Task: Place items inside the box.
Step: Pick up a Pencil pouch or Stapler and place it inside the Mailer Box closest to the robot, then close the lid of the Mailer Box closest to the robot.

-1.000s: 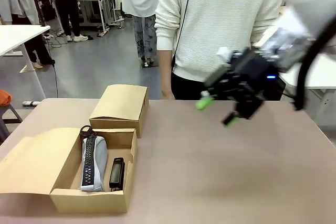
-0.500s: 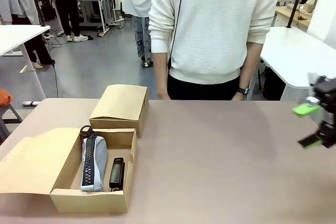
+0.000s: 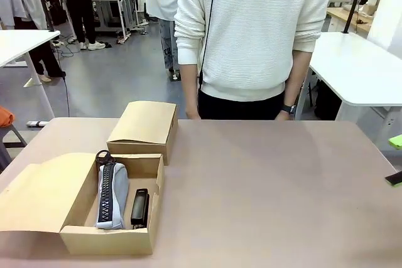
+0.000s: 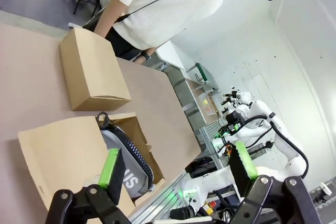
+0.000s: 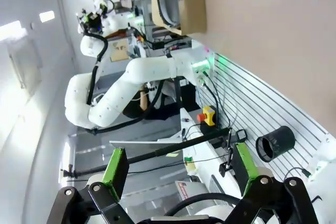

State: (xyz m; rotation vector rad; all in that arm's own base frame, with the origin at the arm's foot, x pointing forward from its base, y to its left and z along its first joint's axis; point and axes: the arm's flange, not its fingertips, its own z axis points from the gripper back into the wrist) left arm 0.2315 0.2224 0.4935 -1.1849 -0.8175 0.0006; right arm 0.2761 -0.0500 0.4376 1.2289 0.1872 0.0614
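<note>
Box (image 3: 113, 233): open cardboard, near-left corner of worktop (image 3: 264, 186), flap folded out to the left.
Contents: grey pouch (image 3: 112, 196) and black stapler (image 3: 139, 208) side by side, long axes running near-to-far.
Second box (image 3: 144, 127): closed, just behind the open one.
Left fingers (image 4: 176, 169): spread wide, empty, above the open box; nearer arm.
Right fingers (image 3: 396, 158): wide apart, empty, at the worktop's right edge, well away from the box.
Person (image 3: 251, 36): standing at far side.

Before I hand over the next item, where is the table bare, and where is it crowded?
Bare: the table from the open box to its right edge. Crowded: the left, where the closed box sits behind the open one holding a pouch and stapler.
</note>
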